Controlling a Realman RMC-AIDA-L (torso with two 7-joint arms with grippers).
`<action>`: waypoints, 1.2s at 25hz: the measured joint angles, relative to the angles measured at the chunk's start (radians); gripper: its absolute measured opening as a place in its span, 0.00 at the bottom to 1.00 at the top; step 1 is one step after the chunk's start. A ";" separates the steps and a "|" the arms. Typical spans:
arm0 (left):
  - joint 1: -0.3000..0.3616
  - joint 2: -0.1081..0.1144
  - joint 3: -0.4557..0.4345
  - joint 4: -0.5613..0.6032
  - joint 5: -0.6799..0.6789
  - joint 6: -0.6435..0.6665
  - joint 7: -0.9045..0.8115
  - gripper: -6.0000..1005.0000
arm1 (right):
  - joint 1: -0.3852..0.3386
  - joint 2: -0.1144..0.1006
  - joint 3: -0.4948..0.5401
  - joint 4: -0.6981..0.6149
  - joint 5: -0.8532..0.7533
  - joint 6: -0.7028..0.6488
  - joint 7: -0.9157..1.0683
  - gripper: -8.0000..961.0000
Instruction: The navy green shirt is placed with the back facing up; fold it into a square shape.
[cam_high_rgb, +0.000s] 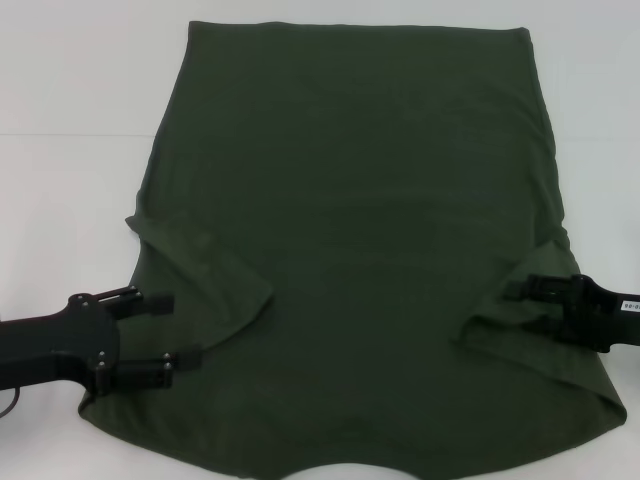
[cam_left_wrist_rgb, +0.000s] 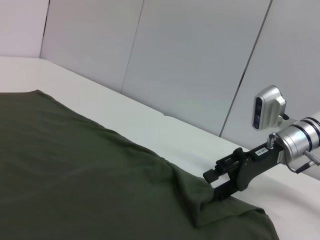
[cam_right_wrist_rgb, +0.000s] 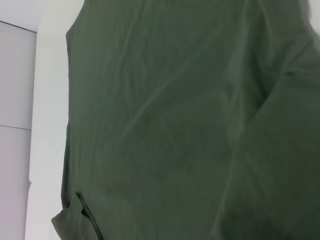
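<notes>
The navy green shirt (cam_high_rgb: 350, 200) lies flat on the white table (cam_high_rgb: 60, 200), plain side up, with both short sleeves turned inward over the body. My left gripper (cam_high_rgb: 185, 328) is at the shirt's near left edge. It is open wide, with its lower finger (cam_high_rgb: 185, 358) above the cloth by the folded sleeve. My right gripper (cam_high_rgb: 515, 306) reaches over the near right edge onto the other folded sleeve. A gap shows between its fingers. In the left wrist view the right gripper (cam_left_wrist_rgb: 212, 182) is at a raised ridge of the shirt (cam_left_wrist_rgb: 75, 165). The right wrist view shows mostly the shirt (cam_right_wrist_rgb: 165, 125).
Bare white tabletop runs along both sides of the shirt and behind it (cam_high_rgb: 90, 60). Pale wall panels (cam_left_wrist_rgb: 190, 60) stand past the table's far edge. The shirt's neck end reaches the bottom edge of the head view.
</notes>
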 joint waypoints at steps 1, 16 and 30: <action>0.000 0.000 0.000 0.000 0.000 0.000 0.000 0.90 | 0.002 0.000 0.000 0.000 0.000 0.002 0.000 0.73; -0.003 0.001 0.000 0.002 0.000 0.001 -0.013 0.90 | 0.031 0.004 0.001 0.003 0.006 0.048 -0.001 0.73; 0.000 0.005 0.000 0.003 0.001 0.004 -0.014 0.90 | 0.128 0.038 0.003 -0.016 0.009 0.022 -0.066 0.72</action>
